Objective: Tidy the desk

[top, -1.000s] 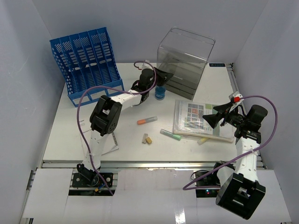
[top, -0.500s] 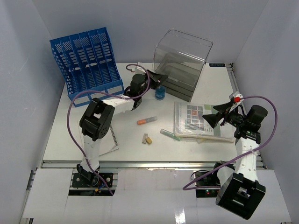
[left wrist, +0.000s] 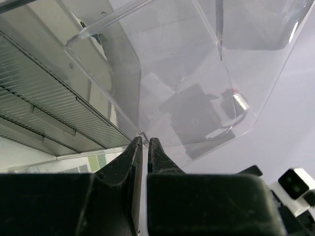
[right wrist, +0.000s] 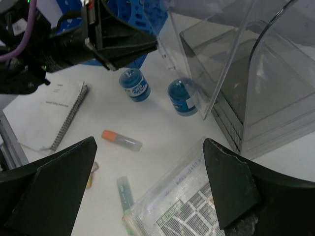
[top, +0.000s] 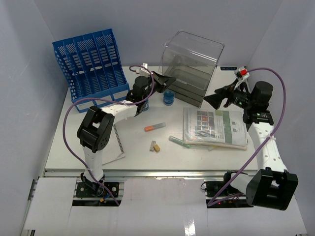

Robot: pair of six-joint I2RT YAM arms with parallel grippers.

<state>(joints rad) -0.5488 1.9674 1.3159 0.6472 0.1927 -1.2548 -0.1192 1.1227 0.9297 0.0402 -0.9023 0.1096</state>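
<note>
The white desk holds scattered items. My left gripper reaches to the lower left corner of the clear drawer box. Its jaws are shut to a hairline gap, tips right at the box's clear edge; I cannot tell if they pinch it. My right gripper is wide open and empty, hovering above the pouched booklet, facing the box. An orange-capped marker, a green highlighter and small yellow bits lie mid-desk.
A blue file rack stands at the back left. Two small blue jars stand by the box; one is partly hidden from above. A spiral notebook lies under the left arm. An aluminium rail runs along the front.
My right arm rose and swung back and left, from the booklet's right side towards the drawer box. My left gripper drew slightly left, and the drawer box shifted a little left.
</note>
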